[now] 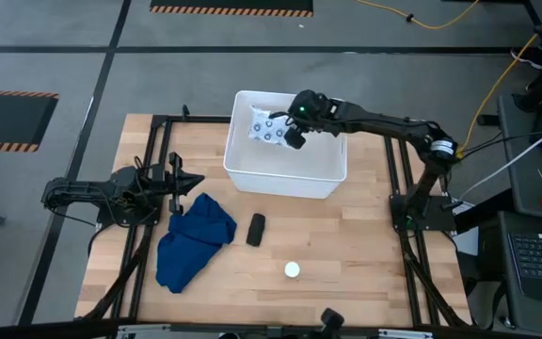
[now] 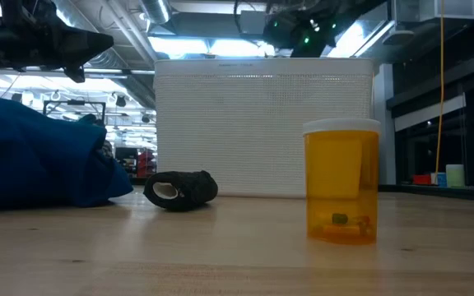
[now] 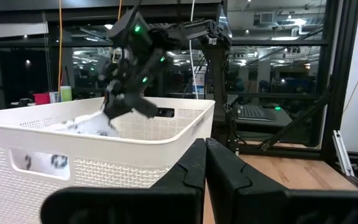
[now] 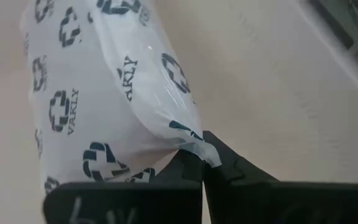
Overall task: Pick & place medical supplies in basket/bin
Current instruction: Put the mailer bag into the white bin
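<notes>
The white tub (image 1: 285,174) stands at the table's far middle. My right gripper (image 1: 293,132) is over its inside, shut on the white packet (image 1: 269,127) printed with dark rings. The dark blue cloth (image 1: 194,240) lies crumpled at the near left. The small black oblong (image 1: 256,229) lies beside it, to its right. The white round cap (image 1: 293,270) tops an upright amber bottle (image 2: 341,185) near the table's near edge. My left gripper (image 1: 182,179) is shut and hovers level just beyond the cloth's far end, touching nothing. My right gripper pinches the packet's thin sealed edge at one end (image 4: 194,144) between its two fingers, only at their free ends. The fingers slant down into the tub from the table's right. The packet (image 3: 86,127) hangs inside the walls; whether it touches the tub's floor is hidden.
Black frame rails (image 1: 153,151) run along the table's left and right sides. Bare wood lies between the tub (image 2: 262,123) and the near edge, around the black oblong (image 2: 181,189) and the bottle. The cloth (image 2: 31,160) piles up at the left.
</notes>
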